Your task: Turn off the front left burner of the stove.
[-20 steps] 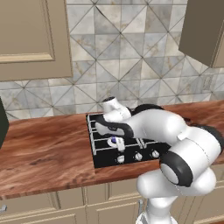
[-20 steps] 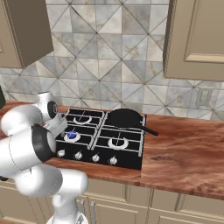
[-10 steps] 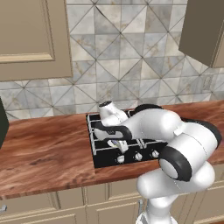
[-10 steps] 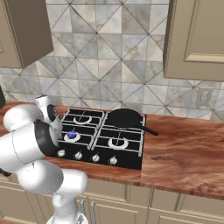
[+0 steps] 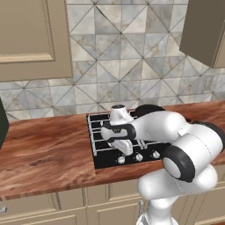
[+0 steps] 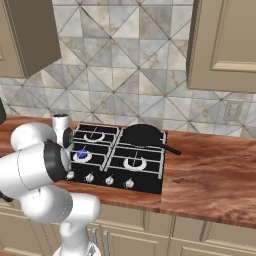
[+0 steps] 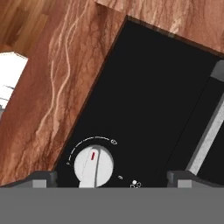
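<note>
The step in hand looks like the approach to the control knob, with nothing gripped yet. In the hand view the left finger tip [image 7: 41, 177] stands at the lower left, over the wooden counter [image 7: 52, 78] at the stove's [image 7: 153, 96] black edge. Just inside it sits a silver knob [image 7: 93, 166] with a red mark, between the jaws but nearer the left one. The gripper [image 7: 109, 178] is spread wide and empty. The front left burner [image 6: 81, 155], flame blue, lies beyond the jaws. Next, I judge, the gripper should centre on the knob, descend, close and twist.
</note>
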Robot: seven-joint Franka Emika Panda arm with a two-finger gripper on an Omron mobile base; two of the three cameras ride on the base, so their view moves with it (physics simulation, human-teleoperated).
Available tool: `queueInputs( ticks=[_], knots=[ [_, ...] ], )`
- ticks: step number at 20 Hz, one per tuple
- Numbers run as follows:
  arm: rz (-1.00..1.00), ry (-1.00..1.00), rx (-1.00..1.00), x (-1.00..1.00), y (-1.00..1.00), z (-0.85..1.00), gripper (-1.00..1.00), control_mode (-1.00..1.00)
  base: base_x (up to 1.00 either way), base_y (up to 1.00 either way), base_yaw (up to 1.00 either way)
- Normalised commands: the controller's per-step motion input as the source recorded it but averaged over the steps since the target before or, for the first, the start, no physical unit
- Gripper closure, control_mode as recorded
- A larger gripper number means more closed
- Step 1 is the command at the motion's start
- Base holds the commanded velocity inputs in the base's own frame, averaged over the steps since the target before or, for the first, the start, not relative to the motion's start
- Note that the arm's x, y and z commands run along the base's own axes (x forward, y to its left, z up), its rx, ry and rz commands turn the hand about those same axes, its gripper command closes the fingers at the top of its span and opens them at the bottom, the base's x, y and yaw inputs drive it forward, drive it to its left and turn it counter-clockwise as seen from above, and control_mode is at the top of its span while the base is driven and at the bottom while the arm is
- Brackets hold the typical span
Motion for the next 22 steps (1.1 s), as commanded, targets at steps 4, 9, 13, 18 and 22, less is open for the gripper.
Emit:
queueInputs(
  ticks=[4, 9, 13, 18, 22],
  knots=[
    [0.05, 0.00, 0.13, 0.00, -0.01, -0.23, -1.00, -1.00, 0.00, 0.00, 0.00],
    [0.04, 0.03, 0.12, 0.02, -0.05, -0.31, -1.00, -1.00, 0.00, 0.00, 0.00],
    [0.06, 0.11, 0.09, 0.08, -0.09, -0.40, -1.00, -1.00, 0.00, 0.00, 0.00],
    [0.05, 0.12, 0.01, -0.02, -0.03, -0.28, -1.00, -1.00, 0.00, 0.00, 0.00],
    [0.02, 0.07, 0.00, -0.28, 0.00, -0.17, -1.00, -1.00, 0.00, 0.00, 0.00]
  ],
)
